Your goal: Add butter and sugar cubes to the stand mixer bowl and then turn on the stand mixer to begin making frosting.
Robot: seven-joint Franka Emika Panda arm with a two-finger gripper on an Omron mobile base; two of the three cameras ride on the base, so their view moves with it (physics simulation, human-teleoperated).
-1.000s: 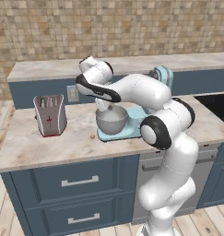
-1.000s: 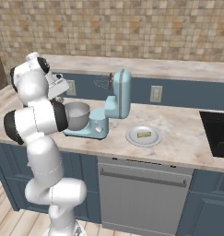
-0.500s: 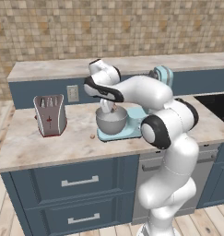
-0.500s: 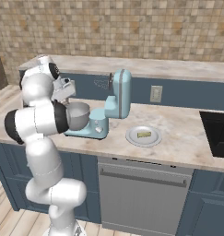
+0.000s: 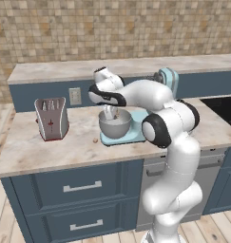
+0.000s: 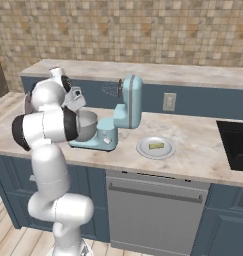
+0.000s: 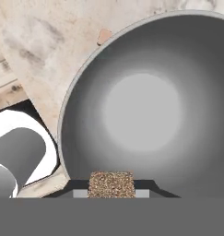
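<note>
Right now the gripper (image 7: 111,193) is clamped on one sugar cube (image 7: 111,184), hanging directly over the one stand mixer bowl (image 7: 145,115), which sits on the stand mixer (image 6: 124,117). Below and beside the gripper, a second sugar cube (image 7: 103,35) lies on the counter (image 7: 44,55) just outside the bowl's rim. One butter (image 6: 155,146) piece rests on a plate (image 6: 143,149), well apart beyond the mixer.

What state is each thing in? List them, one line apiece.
gripper: shut on a sugar cube, above the bowl
stand mixer bowl: seated on the mixer base, nothing inside
second sugar cube: lying on the counter beside the bowl
stand mixer: head tilted up
butter: on the white plate, untouched
</note>
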